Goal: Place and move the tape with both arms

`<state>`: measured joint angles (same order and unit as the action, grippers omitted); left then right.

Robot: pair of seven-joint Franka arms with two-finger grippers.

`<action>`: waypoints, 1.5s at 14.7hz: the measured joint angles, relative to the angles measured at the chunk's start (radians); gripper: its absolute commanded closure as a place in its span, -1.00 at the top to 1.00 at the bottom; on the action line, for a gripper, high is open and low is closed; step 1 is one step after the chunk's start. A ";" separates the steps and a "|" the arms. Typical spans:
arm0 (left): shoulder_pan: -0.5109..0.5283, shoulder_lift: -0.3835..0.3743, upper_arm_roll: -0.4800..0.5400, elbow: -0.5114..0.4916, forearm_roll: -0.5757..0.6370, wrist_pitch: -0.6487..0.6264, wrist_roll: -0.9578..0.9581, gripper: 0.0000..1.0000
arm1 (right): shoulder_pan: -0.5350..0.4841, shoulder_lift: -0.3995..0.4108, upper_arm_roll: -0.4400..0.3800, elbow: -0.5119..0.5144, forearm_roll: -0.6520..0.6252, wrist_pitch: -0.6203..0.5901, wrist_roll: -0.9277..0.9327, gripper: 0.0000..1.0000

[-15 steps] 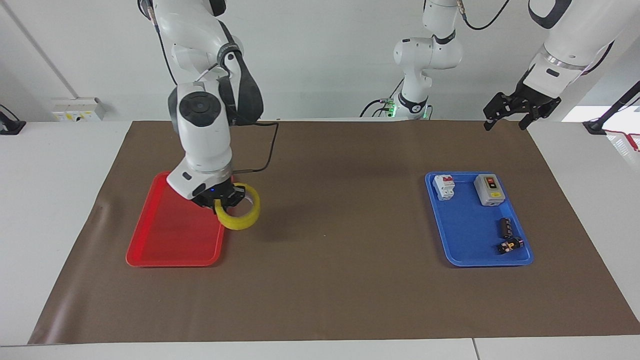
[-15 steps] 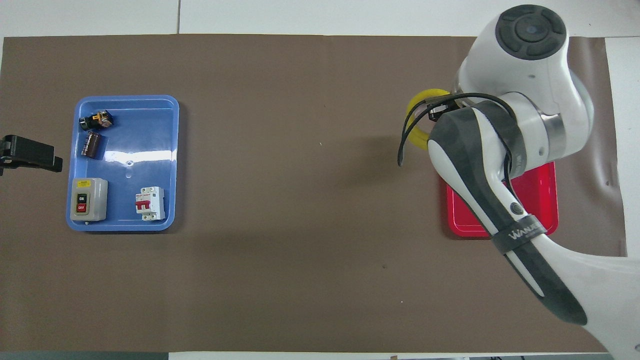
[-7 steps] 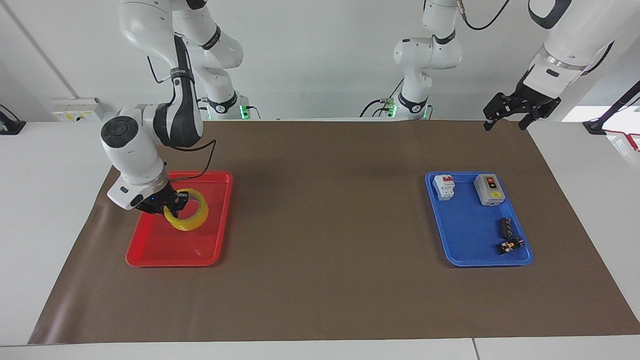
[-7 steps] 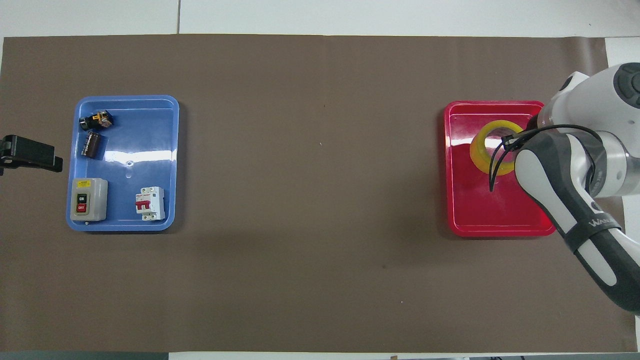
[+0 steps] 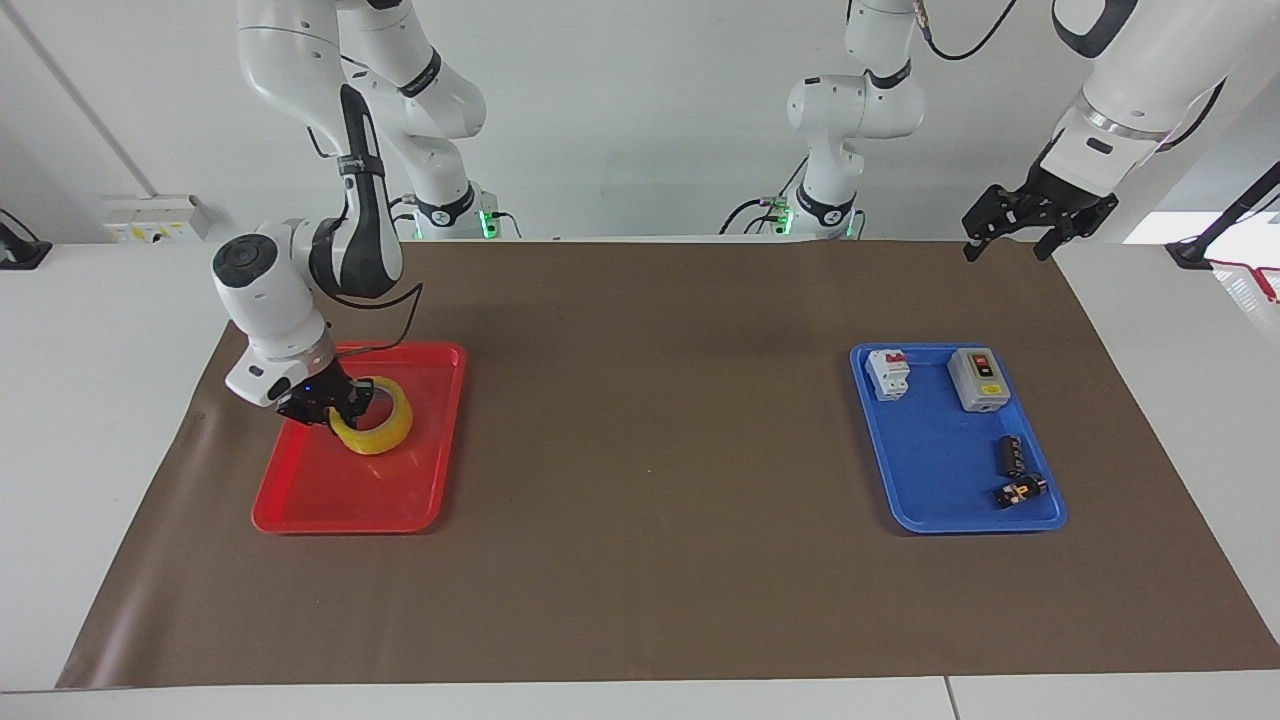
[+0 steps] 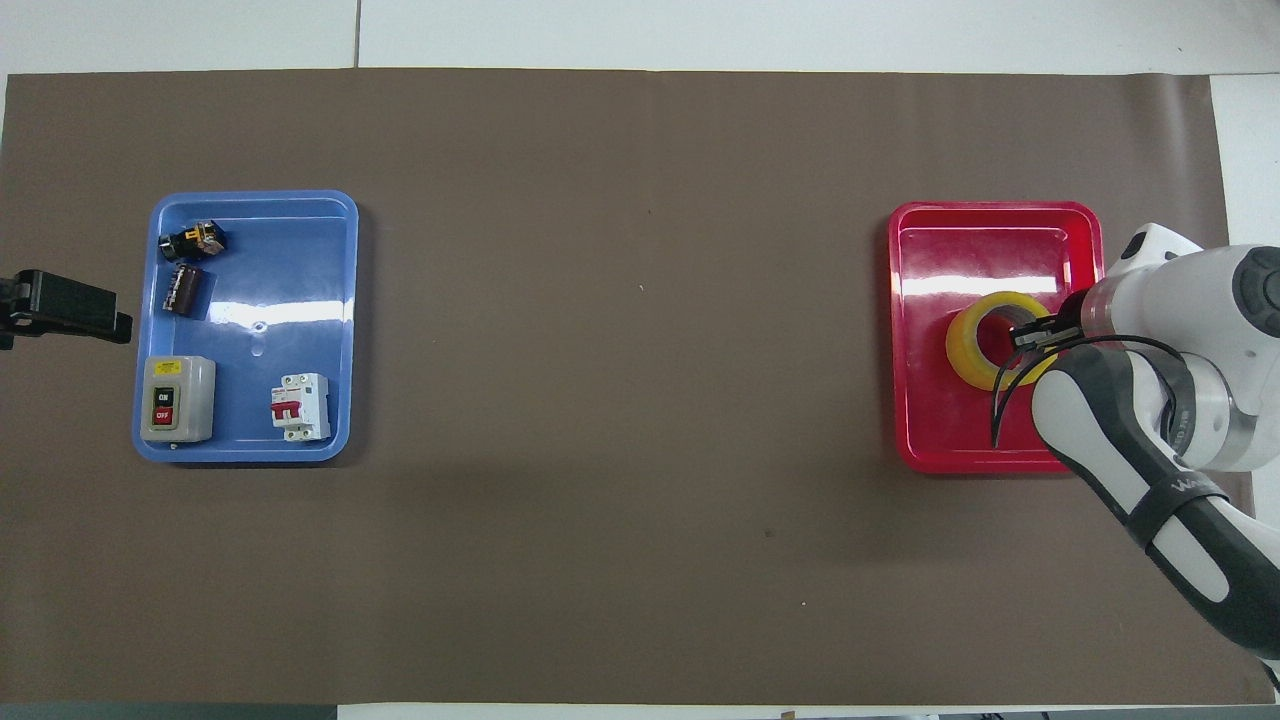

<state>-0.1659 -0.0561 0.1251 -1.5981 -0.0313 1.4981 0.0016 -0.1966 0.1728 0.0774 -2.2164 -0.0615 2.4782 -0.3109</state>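
While right gripper [image 5: 335, 405] is pinching yellow tape roll [image 5: 375, 428] by its wall, one finger inside core, roll is sitting tilted low in red tray [image 5: 345, 505], seemingly being set down at right arm's end. Left gripper [image 5: 1035, 222], fingers spread, empty, is waiting over mat edge. Brown mat [image 5: 660, 440] is covering white table; blue tray [image 5: 930, 470] is holding electrical parts.
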 measured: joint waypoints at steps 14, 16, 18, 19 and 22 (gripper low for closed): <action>-0.007 0.001 -0.006 0.001 0.000 -0.001 0.001 1.00 | 0.051 -0.029 0.010 0.248 0.003 -0.258 0.281 1.00; -0.007 0.001 -0.006 0.000 0.000 -0.001 0.001 1.00 | 0.071 -0.054 0.010 0.373 0.002 -0.425 0.350 1.00; 0.000 0.002 -0.019 0.000 0.000 -0.001 0.001 1.00 | 0.074 -0.084 0.010 0.466 0.002 -0.562 0.377 1.00; 0.008 0.003 -0.033 0.000 0.000 -0.001 0.001 1.00 | 0.073 -0.103 0.009 0.505 0.002 -0.624 0.381 1.00; 0.023 0.006 -0.057 0.000 0.001 -0.001 0.001 1.00 | 0.072 -0.174 0.006 0.605 0.002 -0.819 0.385 1.00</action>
<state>-0.1430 -0.0502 0.0682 -1.5985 -0.0308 1.4974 0.0030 -0.1246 -0.0016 0.0833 -1.6116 -0.0599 1.6590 0.0742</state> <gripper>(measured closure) 0.000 0.000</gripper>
